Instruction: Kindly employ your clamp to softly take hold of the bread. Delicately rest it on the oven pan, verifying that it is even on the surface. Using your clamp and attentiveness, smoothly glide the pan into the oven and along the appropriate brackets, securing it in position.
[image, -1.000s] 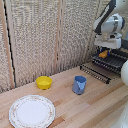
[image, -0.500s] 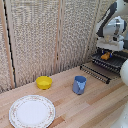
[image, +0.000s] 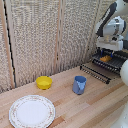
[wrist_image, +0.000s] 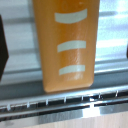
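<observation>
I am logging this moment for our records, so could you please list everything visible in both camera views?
Bread: one, orange with pale stripes, lying on the pan's bars, under the gripper.
Pan: one, dark wire rack, at the exterior view's right, on the table's far edge.
Cup: one, blue, mid-table.
Bowl: one, yellow, toward the exterior view's left of the cup.
Plate: one, white with patterned rim, near front left in the exterior view.
Table: one, light wood.
Screen: woven beige panels behind the table.
Gripper: one, white, on a white-and-black arm, directly above the bread; jaws open.
</observation>
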